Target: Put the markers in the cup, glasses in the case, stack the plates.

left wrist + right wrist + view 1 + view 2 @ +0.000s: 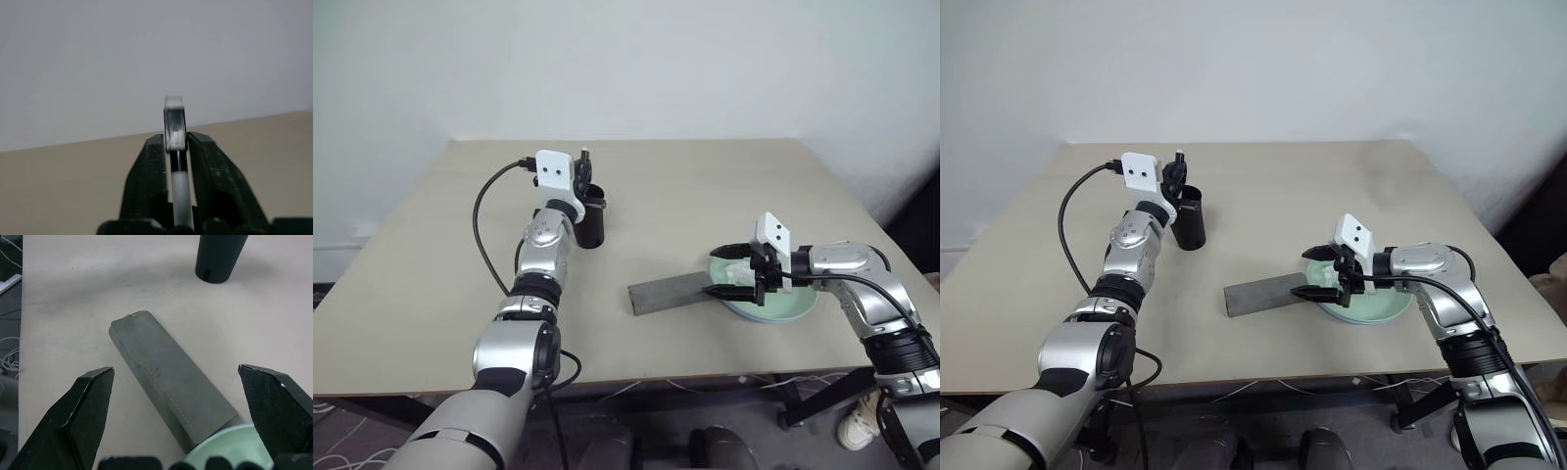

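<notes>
surface: beige table | on it: black cup, grey case, stacked plates

Head stereo pair overlooks the table; wrist cameras look close along their fingers.

Premises appear to be a robot test room or lab. Evidence: one plain beige rectangular table set against bare white walls, with loose white and black cables trailing across the grey floor beneath.
</notes>
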`<state>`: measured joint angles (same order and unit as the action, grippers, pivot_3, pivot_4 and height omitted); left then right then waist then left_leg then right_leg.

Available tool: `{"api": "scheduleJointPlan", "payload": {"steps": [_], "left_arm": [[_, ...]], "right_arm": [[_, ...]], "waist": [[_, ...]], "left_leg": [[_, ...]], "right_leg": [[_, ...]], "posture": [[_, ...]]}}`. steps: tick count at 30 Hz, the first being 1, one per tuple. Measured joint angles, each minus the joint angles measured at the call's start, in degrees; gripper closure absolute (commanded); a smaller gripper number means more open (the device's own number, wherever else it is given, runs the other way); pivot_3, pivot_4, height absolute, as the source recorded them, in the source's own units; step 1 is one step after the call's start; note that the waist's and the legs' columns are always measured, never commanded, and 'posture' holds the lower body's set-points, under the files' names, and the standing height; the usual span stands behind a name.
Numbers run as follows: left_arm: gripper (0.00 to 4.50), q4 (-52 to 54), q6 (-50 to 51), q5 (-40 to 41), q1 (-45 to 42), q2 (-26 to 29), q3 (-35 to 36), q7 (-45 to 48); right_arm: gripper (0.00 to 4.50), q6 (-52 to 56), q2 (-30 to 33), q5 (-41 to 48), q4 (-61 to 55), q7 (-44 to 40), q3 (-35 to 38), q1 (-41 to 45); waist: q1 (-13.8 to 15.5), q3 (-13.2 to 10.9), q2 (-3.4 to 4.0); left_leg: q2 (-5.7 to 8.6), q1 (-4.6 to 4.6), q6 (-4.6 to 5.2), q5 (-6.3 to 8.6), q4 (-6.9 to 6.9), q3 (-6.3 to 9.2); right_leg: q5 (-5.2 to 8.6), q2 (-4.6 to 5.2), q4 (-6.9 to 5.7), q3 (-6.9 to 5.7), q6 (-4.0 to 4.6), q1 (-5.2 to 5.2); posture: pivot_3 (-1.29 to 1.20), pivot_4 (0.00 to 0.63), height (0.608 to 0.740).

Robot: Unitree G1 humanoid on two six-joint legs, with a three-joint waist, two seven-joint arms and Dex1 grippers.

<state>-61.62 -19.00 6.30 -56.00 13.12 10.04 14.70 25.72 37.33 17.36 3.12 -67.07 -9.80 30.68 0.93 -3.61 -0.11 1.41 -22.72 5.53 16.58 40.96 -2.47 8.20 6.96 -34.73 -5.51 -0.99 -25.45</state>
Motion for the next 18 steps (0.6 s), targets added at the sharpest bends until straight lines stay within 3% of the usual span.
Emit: {"api": "scheduleJointPlan", "payload": {"steps": [4,13,16,18], "left_arm": [[1.37,0.0,0.0,0.0,0.0,0.2,0.0,-0.1],[1.37,2.3,1.8,0.9,1.6,0.6,0.0,3.0],[1.37,9.7,7.3,2.6,4.8,2.1,-0.5,8.5],[1.37,20.9,16.5,4.9,9.4,5.0,-1.3,13.6]], "right_arm": [[0.09,0.0,0.0,0.0,0.0,0.0,0.0,0.0],[0.09,0.0,0.0,0.0,0.0,0.0,0.0,0.0],[0.09,0.0,0.1,0.0,0.0,0.0,0.1,0.0],[0.09,0.1,0.1,0.1,-0.1,0.1,0.2,0.0]], "waist": [[0.0,0.0,0.0],[-0.1,0.0,0.0],[-0.2,0.0,0.0],[-0.6,0.0,0.01]], "left_leg": [[0.0,0.0,0.0,0.0,0.0,0.0],[0.0,0.0,0.0,0.0,0.0,0.0],[-0.01,-0.02,-0.03,0.0,0.0,-0.01],[-0.04,-0.02,-0.06,-0.01,-0.01,-0.04]], "right_leg": [[0.0,0.0,0.0,-0.01,0.0,0.0],[0.0,0.0,0.0,0.0,0.0,-0.01],[0.0,-0.01,-0.03,0.0,0.0,-0.05],[0.0,-0.03,-0.03,0.04,0.01,-0.08]], "posture": [[0.0,0.0,0.723],[0.0,0.0,0.723],[0.0,0.0,0.723],[0.0,0.0,0.723]]}}
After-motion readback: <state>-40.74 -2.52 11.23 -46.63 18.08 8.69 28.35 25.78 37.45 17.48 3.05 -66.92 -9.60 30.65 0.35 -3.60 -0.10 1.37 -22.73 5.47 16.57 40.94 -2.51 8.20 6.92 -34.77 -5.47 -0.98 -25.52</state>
